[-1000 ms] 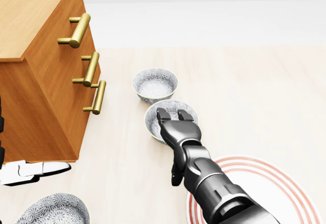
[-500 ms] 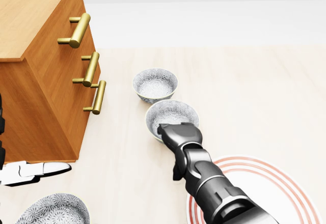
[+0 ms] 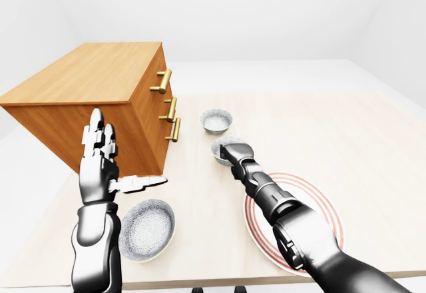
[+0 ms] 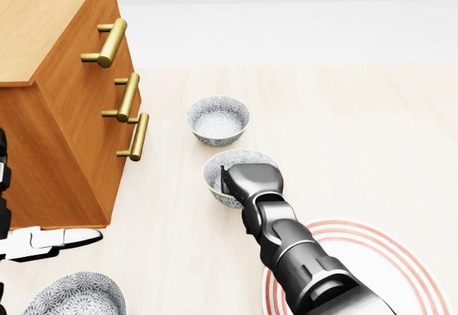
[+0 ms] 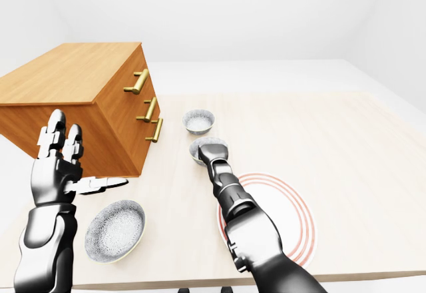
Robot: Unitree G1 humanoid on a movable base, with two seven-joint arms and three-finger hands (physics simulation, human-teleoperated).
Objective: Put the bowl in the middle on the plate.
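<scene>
On the pale desk (image 4: 343, 129), the middle bowl (image 4: 217, 173) sat between the far bowl (image 4: 217, 119) and the plate (image 4: 401, 258). Your right hand (image 4: 250, 179) had dropped onto its rim, fingers curled; whether they gripped, I couldn't tell. Your left hand (image 3: 100, 163) was spread open, holding nothing.

The right robot hand (image 4: 250, 179) hides the middle bowl's (image 4: 215, 175) inside (mostly).

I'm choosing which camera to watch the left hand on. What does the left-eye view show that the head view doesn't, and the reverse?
Only the left-eye view shows the whole left hand, raised with fingers open, all of the near bowl, and the table's near edge. The head view adds nothing new, only a closer look. Both show the right hand over the middle bowl, the far bowl, the plate and the drawers.
</scene>
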